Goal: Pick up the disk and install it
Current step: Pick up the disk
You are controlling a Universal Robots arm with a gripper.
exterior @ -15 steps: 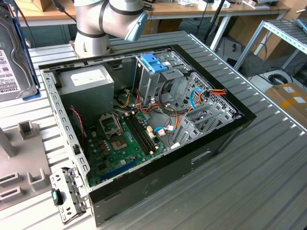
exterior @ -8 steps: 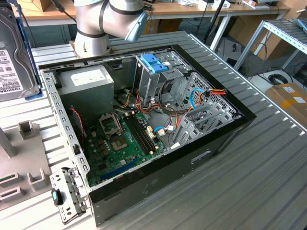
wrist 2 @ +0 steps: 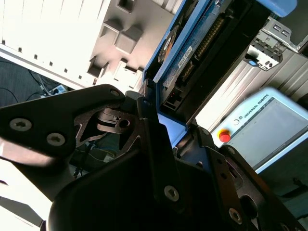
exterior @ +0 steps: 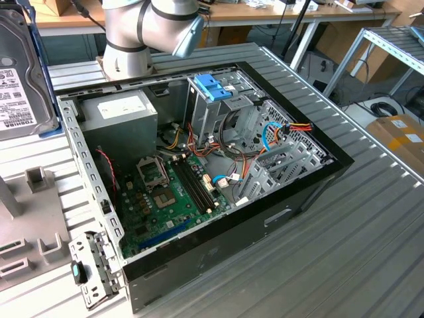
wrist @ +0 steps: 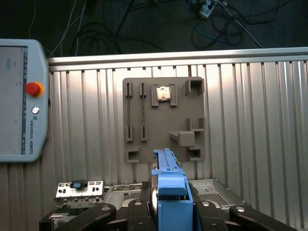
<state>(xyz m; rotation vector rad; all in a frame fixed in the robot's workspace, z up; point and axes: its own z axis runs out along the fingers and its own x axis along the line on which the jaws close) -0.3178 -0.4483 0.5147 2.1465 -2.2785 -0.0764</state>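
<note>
above the tabletop (wrist: 260,120), jaws clamp the disk (wrist: 171,192) by one end; it could pivot or slip loose.

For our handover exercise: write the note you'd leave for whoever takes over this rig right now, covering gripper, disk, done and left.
Gripper: shut on the disk, gripping its blue-railed edge.
Disk: in the air at the exterior view's left, outside the open computer case.
Done: pick-up.
Left: installing; the disk is not yet in the case.
</note>
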